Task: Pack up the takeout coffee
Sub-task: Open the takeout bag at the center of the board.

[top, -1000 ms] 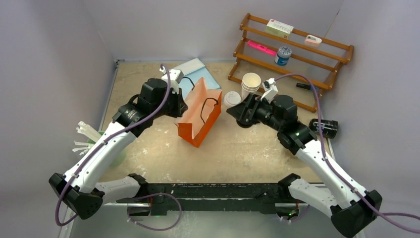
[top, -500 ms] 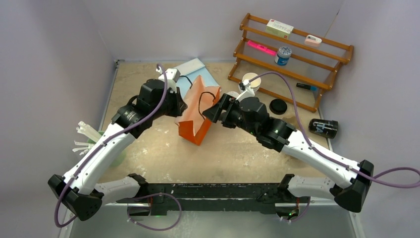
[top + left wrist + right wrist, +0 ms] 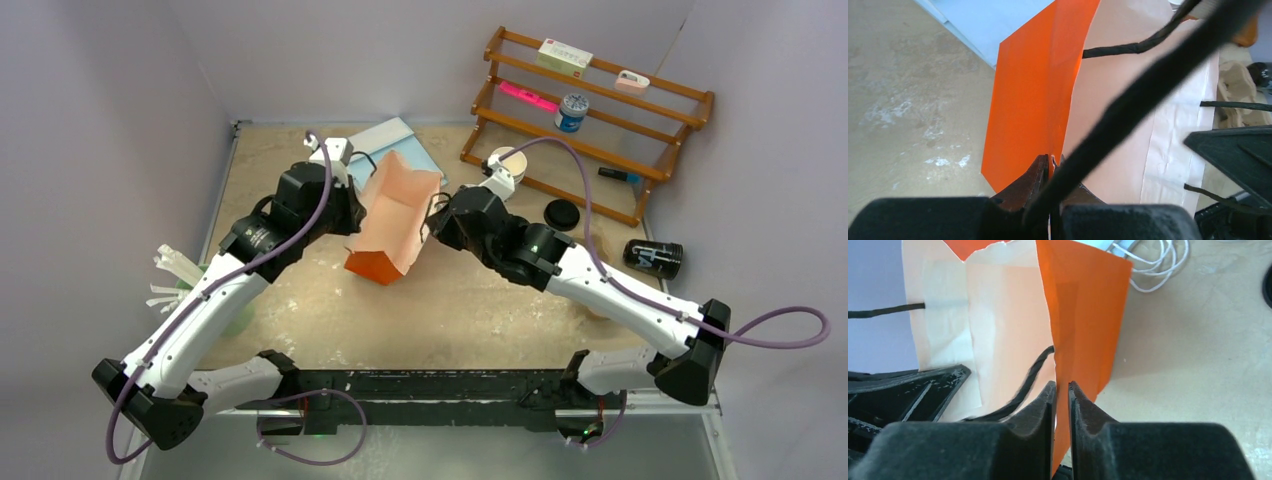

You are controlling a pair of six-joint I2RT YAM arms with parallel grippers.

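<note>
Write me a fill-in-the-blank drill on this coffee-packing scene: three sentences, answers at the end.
1. The left end effector and the right end effector each pinch a wall of the ___ paper bag.
2. Between them, the bag's mouth stands ___.
3. The black cup lies on its ___, apart from the black lid.
Missing words: orange; open; side.

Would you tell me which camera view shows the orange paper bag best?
The top external view: the whole orange paper bag shows, mouth open. The wrist views show only part of it each, pinched by the left tool and right tool.
</note>
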